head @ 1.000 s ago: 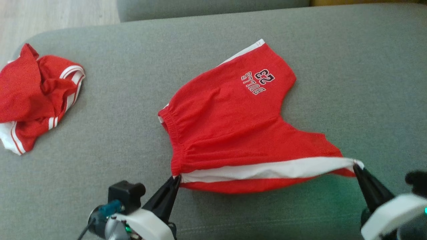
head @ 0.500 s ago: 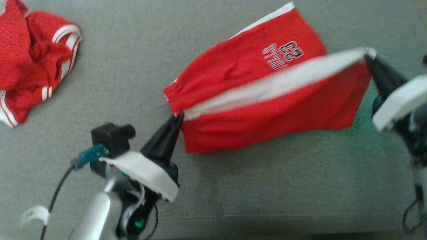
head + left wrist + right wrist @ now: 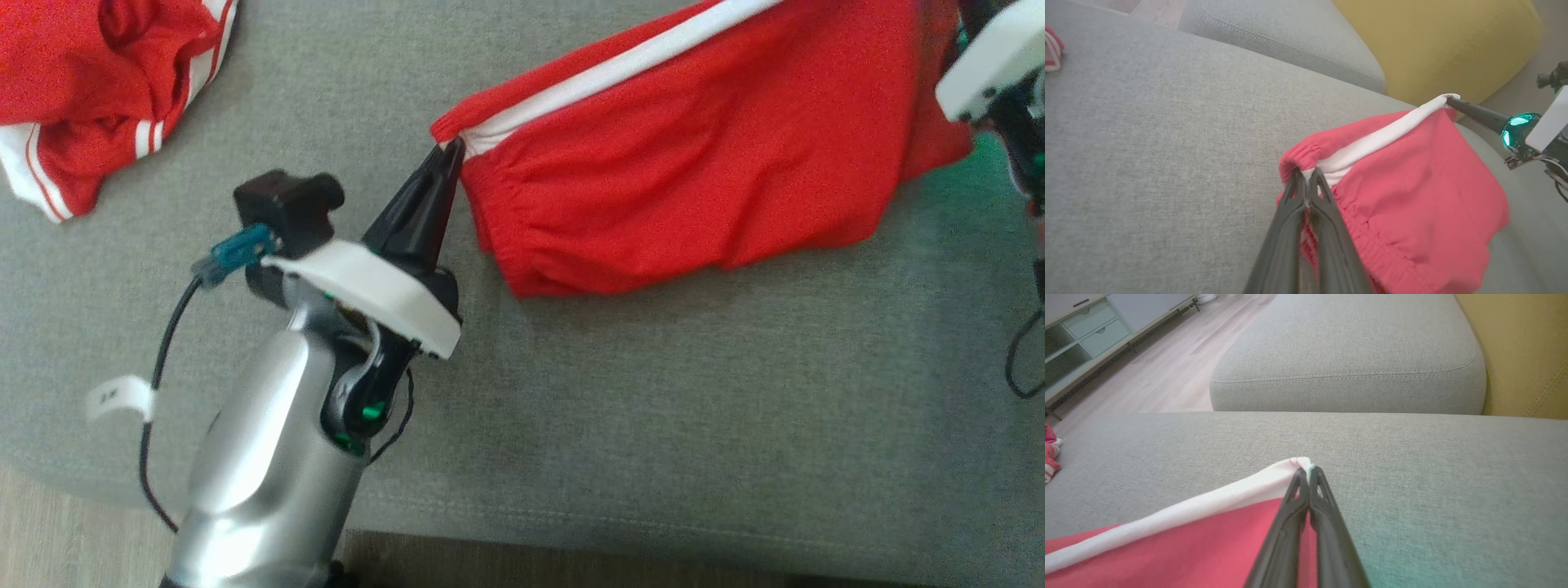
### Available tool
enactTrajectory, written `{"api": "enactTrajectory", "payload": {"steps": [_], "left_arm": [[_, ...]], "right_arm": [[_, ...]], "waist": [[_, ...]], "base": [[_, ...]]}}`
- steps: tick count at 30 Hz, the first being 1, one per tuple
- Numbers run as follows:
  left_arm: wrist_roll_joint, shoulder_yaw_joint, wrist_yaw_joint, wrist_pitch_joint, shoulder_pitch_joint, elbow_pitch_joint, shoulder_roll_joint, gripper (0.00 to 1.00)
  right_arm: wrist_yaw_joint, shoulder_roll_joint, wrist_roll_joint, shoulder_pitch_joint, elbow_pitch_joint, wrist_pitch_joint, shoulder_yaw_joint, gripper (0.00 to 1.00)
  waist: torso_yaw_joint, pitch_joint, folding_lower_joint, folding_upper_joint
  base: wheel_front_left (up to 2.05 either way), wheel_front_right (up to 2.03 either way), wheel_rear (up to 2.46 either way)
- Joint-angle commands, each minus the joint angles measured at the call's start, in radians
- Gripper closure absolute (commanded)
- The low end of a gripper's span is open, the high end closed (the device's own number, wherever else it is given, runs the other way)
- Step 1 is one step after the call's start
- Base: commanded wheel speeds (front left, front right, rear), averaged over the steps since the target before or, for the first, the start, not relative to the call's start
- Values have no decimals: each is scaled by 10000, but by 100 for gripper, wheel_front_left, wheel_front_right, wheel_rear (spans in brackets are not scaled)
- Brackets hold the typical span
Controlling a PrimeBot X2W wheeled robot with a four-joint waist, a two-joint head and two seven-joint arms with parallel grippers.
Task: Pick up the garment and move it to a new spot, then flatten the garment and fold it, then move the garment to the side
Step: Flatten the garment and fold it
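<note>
Left wrist view: left jaws pinched shut on the waistband corner of the red shorts [image 3: 1412, 196].
In the right wrist view, the right jaws are clamped on the opposite corner, at the end of the white side stripe [image 3: 1188, 510]. The shorts hang stretched between both jaws over the grey sofa seat [image 3: 653, 408], stripe along the top edge, red cloth sagging below. A second red garment [image 3: 73, 73] lies crumpled at the seat's left end, well apart. A yellow cushion [image 3: 1433, 41] stands behind the seat.

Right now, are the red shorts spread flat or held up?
Held up: left gripper and right gripper pinch two corners; shorts sag between.
</note>
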Motion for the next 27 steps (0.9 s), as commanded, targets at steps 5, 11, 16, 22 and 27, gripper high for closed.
{"api": "enactTrajectory", "payload": {"steps": [5, 11, 16, 22, 27], "left_arm": [[-130, -110, -102, -296, -852, 931, 45, 60], [22, -233, 135, -854, -851, 1441, 35, 0], [784, -150, 897, -2054, -366, 1483, 212, 0], [1438, 539, 1598, -2791, 236, 891, 472, 0], [2211, 1350, 1839, -2821, 839, -291, 732, 0]], "right_arm": [[40, 57, 195, -870, 918, -981, 1055, 14], [40, 135, 21, -736, 1549, -2566, 1548, 0], [40, 347, -685, 300, 1619, -4728, 1277, 0], [40, 945, -1472, 2177, 458, -5527, 269, 0], [40, 1458, -2196, 4109, -1459, -5601, -651, 0]], "waist": [[128, 248, -3, 0], [-20, -9, -3, 0], [-259, -576, -3, 0], [-802, -1291, -3, 0], [-1240, -1825, -3, 0]], "base": [[0, 0, 0], [0, 0, 0], [0, 0, 0], [0, 0, 0], [0, 0, 0]]}}
